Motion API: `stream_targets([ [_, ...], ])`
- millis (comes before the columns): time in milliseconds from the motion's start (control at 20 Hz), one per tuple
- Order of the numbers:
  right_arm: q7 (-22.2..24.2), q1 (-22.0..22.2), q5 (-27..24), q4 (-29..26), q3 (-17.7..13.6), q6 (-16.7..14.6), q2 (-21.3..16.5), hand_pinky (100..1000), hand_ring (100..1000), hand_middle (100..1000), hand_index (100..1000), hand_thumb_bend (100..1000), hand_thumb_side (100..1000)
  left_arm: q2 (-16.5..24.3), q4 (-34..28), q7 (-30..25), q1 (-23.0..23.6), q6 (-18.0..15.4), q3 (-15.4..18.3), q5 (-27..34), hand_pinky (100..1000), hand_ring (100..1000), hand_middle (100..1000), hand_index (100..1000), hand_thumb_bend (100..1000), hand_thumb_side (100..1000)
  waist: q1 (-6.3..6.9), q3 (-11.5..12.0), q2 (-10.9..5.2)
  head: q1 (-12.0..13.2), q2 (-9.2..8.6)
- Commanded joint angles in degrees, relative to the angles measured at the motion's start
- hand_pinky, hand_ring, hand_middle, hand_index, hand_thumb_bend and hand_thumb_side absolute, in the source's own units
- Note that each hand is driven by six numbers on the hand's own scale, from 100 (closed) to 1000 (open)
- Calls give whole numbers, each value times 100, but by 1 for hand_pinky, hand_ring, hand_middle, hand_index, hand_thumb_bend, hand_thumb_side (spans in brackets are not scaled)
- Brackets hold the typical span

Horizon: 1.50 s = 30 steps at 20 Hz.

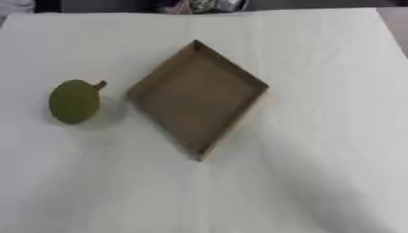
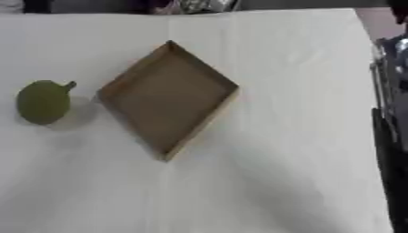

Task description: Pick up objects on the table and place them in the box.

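A green pear-like fruit (image 1: 74,101) with a short brown stem lies on the white table, left of the box. The shallow brown cardboard box (image 1: 151,77) sits near the middle, turned like a diamond, with nothing inside it. A small gap separates the fruit from the box's left corner. My right hand shows at the right edge of the right eye view.
A white cloth (image 1: 303,173) covers the table out to its edges. Dark clutter (image 1: 191,5) lies beyond the far edge. In the right eye view my raised right hand and arm cover part of the table's right edge.
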Motion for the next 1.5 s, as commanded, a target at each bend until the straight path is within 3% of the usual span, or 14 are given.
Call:
stream_targets([
  [50, 36, -92, -55, -89, 18, -6, -50, 789, 647, 556, 824, 100, 591, 280, 63, -244, -332, 32, -255, -64, 918, 868, 862, 945, 194, 631, 30, -16, -176, 77, 25],
  [150, 53, -96, -63, -89, 32, -8, -30, 789, 647, 556, 824, 100, 591, 179, 203, -454, -653, 99, -427, -103, 924, 871, 864, 945, 218, 619, 34, -26, -188, 116, 40],
  [350, 71, -82, -76, -89, 46, -7, -8, 789, 647, 556, 824, 100, 591, -166, 683, -1253, -1391, 248, -708, -165, 948, 885, 871, 950, 348, 609, 35, -27, -215, 164, 62],
  [600, 80, -69, -84, -89, 55, -8, 9, 789, 647, 556, 824, 100, 592, -547, 1126, -2032, -2002, 362, -897, -400, 956, 888, 864, 944, 406, 607, 44, -24, -240, 201, 84],
  [850, 83, -52, -90, -89, 65, -13, 21, 790, 647, 555, 825, 100, 592, -760, 1421, -2206, -2294, 561, -1110, -676, 954, 886, 860, 946, 410, 593, 68, -20, -252, 231, 79],
  [1100, 88, -38, -97, -89, 71, -16, 35, 790, 647, 555, 825, 100, 592, -937, 1561, -2248, -2436, 504, -1251, -773, 954, 895, 865, 970, 389, 607, 75, -23, -258, 264, 57],
  [1500, 73, -1, -116, -89, 65, -6, 61, 791, 648, 554, 826, 100, 593, -1387, 1584, -2399, -2722, 495, -1194, -758, 948, 901, 867, 957, 337, 616, 55, 2, -257, 302, 18],
])
